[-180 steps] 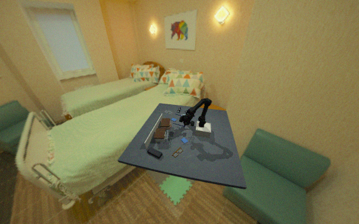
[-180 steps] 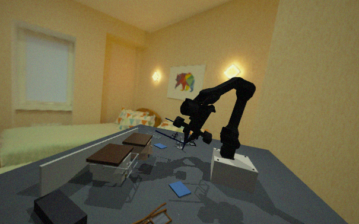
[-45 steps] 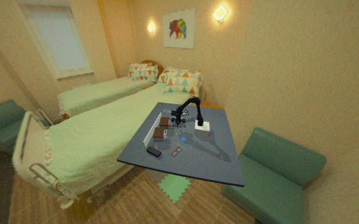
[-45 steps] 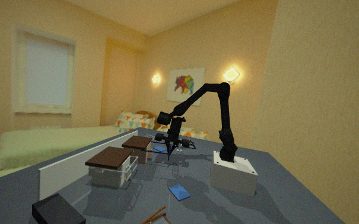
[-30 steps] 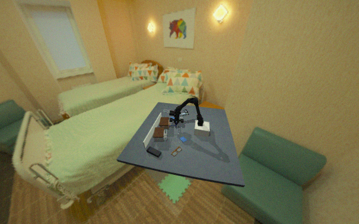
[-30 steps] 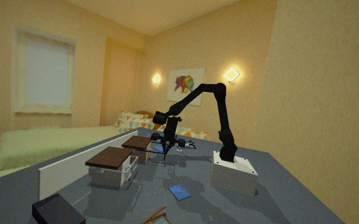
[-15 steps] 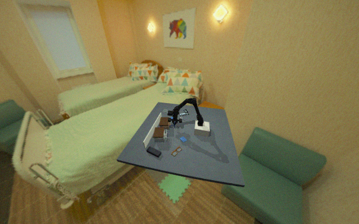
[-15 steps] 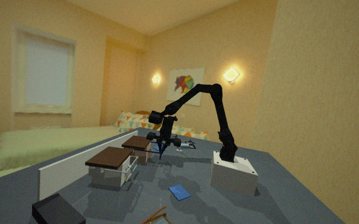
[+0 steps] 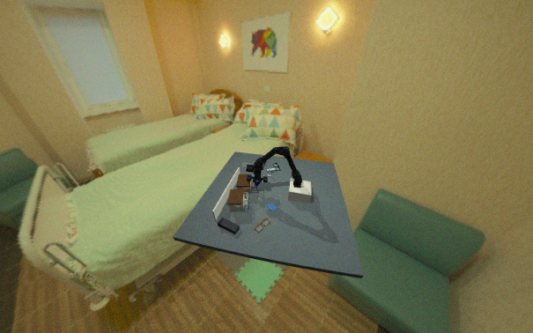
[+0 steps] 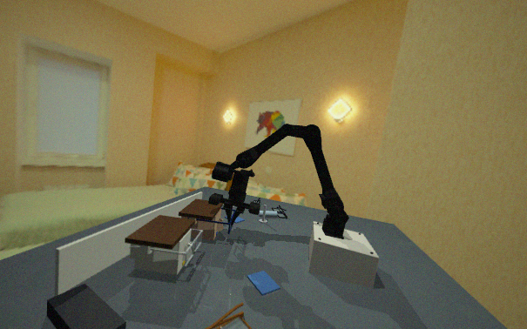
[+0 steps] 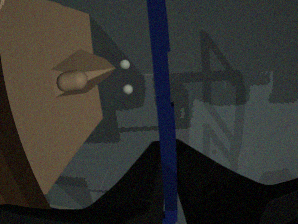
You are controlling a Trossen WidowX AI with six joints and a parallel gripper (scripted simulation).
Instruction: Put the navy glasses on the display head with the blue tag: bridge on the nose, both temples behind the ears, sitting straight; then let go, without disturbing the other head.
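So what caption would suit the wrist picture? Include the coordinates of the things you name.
Navy glasses [image 11: 162, 75] in the gripper [image 11: 165, 148], beside the nose [image 11: 90, 75] of a tan head [image 11: 45, 125].
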